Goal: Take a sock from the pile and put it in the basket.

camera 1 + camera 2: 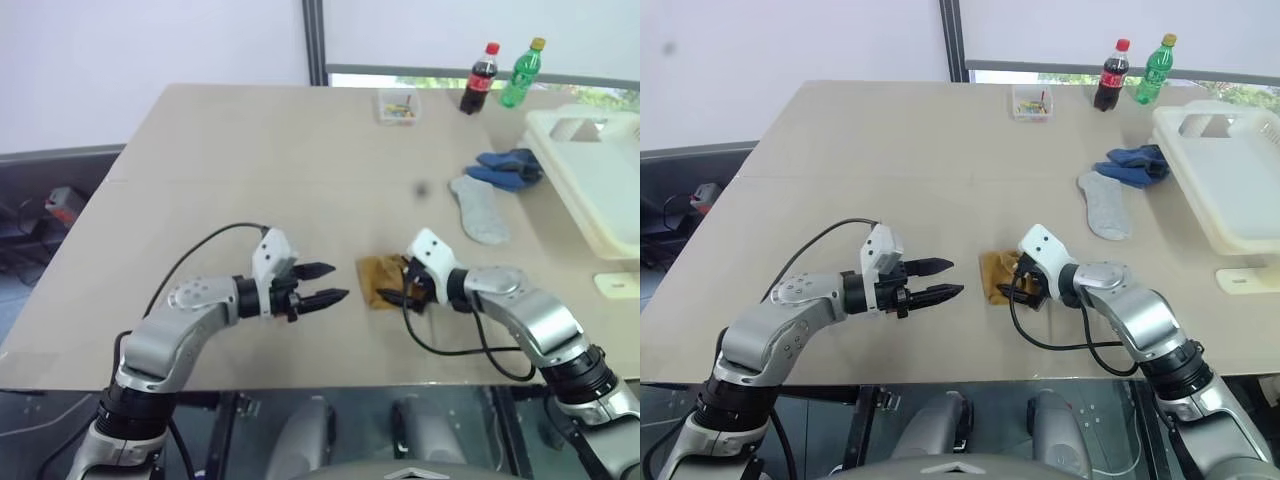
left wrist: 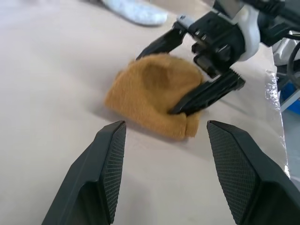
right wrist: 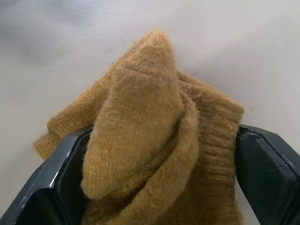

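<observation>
Right now my right gripper [image 1: 392,283] has its jaws spread wide around the crumpled mustard-yellow knitted sock [image 1: 379,280] at lower centre of the beige tabletop [image 1: 250,160]; they hide part of it, and whether they pinch it I cannot tell. My left gripper [image 1: 330,284] hangs beside, jaws apart, empty. The cream-white plastic basket [image 1: 590,170] is cut off at the right edge. Bottle labels [image 1: 481,73] are unreadable.
</observation>
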{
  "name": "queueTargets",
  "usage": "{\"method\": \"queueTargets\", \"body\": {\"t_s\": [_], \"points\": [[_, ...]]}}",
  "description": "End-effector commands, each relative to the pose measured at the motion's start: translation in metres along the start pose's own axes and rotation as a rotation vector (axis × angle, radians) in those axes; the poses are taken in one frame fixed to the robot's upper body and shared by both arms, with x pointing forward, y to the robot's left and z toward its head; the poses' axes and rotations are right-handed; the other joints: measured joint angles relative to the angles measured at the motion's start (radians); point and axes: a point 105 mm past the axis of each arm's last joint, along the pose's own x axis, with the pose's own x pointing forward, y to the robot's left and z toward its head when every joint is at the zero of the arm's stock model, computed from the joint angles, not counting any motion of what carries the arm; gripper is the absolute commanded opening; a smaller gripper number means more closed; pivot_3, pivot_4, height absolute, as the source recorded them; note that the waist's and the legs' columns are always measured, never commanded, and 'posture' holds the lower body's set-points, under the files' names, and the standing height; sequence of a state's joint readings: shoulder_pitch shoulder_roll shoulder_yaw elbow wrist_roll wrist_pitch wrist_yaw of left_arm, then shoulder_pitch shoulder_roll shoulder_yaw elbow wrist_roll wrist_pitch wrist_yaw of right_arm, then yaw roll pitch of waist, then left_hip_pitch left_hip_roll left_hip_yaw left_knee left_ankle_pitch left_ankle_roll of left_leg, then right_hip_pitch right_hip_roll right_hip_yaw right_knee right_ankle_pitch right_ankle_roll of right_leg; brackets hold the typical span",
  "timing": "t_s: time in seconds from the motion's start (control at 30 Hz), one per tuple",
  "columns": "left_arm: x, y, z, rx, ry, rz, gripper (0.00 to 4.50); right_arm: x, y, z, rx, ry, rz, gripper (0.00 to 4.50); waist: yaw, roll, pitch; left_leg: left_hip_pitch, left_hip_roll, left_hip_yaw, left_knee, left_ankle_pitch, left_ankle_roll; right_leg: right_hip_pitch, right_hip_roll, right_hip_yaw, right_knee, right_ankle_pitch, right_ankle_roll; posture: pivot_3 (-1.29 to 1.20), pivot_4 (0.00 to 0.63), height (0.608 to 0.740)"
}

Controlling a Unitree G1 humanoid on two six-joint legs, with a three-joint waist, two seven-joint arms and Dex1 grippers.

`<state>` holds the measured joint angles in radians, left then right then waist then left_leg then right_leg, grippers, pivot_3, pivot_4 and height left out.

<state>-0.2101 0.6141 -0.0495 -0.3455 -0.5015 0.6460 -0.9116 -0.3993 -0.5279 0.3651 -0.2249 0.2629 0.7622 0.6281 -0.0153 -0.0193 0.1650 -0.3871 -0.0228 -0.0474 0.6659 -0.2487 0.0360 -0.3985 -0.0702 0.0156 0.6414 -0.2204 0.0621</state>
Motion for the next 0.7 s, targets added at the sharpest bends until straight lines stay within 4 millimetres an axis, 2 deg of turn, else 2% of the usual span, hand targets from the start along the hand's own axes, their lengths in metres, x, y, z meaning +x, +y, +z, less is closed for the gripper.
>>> {"method": "queueTargets", "body": {"t_s": [0.03,0.3,0.43,0.53,0.57,0.67,0.7], "points": [[-0.002,-0.003,0.01,0.072,-0.022,0.002,2.94,0.008,0.007,-0.053,0.044,0.195,0.013,4.41,0.0,0.0,-0.002,0.004,0.0,0.0,-0.001,0.0,0.0,0.004,0.0,0.0,0.0,-0.001,0.001,0.0,0.15,0.74],[0.002,0.001,0.015,0.076,-0.049,0.0,2.94,0.002,0.008,-0.048,0.063,0.149,0.003,4.41,0.002,0.0,-0.005,0.004,0.001,0.0,-0.002,0.0,0.0,0.004,0.0,0.0,-0.001,-0.001,0.0,0.0,0.15,0.74],[0.004,0.004,0.017,0.088,-0.06,-0.001,2.94,-0.001,0.004,-0.033,0.131,0.053,-0.02,4.41,0.005,0.0,-0.005,0.004,0.0,-0.001,-0.003,0.0,0.0,0.004,0.0,-0.001,-0.002,-0.001,0.0,0.0,0.15,0.74],[0.005,0.007,0.019,0.094,-0.067,0.003,2.94,-0.003,-0.001,-0.014,0.184,-0.044,-0.038,3.56,0.002,0.001,-0.004,0.003,0.0,-0.001,-0.004,0.0,0.0,0.003,0.0,0.0,-0.002,-0.001,0.0,0.0,0.15,0.74],[0.005,0.009,0.02,0.096,-0.07,0.006,2.94,-0.003,-0.002,-0.012,0.185,-0.058,-0.044,2.85,0.001,0.001,-0.004,0.003,0.0,0.0,-0.004,0.0,0.0,0.003,0.0,0.0,-0.002,0.0,0.0,0.0,0.15,0.74],[0.006,0.011,0.021,0.099,-0.079,0.012,2.94,-0.003,-0.003,-0.011,0.171,-0.063,-0.053,1.86,0.002,0.002,-0.003,0.002,0.0,0.0,-0.005,0.0,0.0,0.002,0.0,0.0,-0.002,-0.001,0.0,0.0,0.15,0.74],[0.006,0.011,0.021,0.1,-0.081,0.013,2.94,-0.002,-0.001,-0.011,0.168,-0.068,-0.044,1.22,0.002,0.002,-0.003,0.002,0.0,0.0,-0.005,0.0,0.0,0.002,0.0,0.0,-0.002,-0.001,0.0,0.0,0.15,0.74]]}}
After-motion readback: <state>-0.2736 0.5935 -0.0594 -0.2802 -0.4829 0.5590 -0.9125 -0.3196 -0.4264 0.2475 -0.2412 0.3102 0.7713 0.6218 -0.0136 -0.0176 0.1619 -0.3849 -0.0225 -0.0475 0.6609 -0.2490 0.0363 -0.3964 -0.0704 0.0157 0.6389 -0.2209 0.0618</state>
